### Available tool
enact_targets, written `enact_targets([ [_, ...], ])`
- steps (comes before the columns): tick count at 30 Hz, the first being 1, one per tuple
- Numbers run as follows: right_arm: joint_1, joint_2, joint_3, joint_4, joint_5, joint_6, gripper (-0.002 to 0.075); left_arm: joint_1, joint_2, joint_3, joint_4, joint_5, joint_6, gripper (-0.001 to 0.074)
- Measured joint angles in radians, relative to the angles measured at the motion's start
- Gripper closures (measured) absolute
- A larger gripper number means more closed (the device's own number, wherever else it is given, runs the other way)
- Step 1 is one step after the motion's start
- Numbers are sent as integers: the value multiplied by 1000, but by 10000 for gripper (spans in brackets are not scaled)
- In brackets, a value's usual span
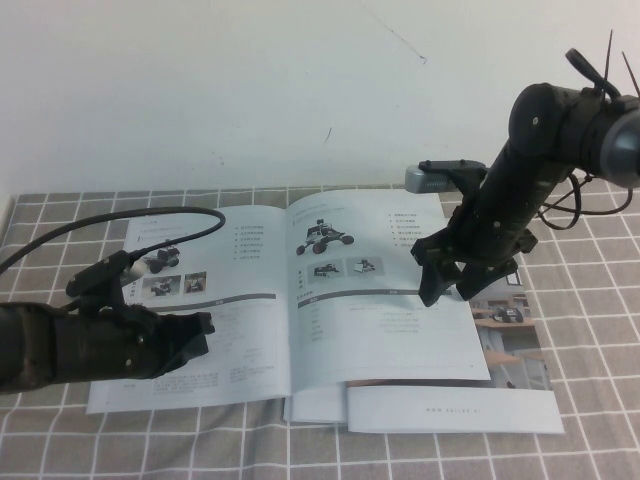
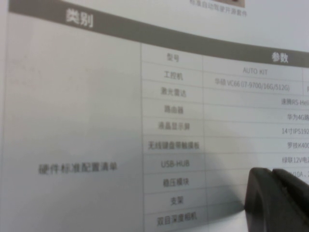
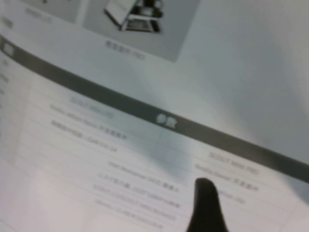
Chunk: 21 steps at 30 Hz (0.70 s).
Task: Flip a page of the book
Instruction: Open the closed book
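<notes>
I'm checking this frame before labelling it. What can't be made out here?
- High view: whether the right gripper, fingers spread, touches the page at its right edge; its own fingers hide the contact.
- High view: the left gripper over the book's left leaf; the arm hides what lies beneath.
- Right wrist view: table text is blurred.
- Left wrist view: the table's right columns are cut off by the edge.
</notes>
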Motion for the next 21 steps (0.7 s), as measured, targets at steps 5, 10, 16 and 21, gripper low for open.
enact_targets([
  [5,0,9,-4,-61,11,25,274,0,0,0,0,0,0,738],
  [10,0,28,-8,-57,19,36,275,0,0,0,0,0,0,738],
  [16,-2,38,-22,39,23,0,275,0,0,0,0,0,0,738],
  [21,-2,41,-67,76,46,-13,275,0,0,0,0,0,-2,738],
])
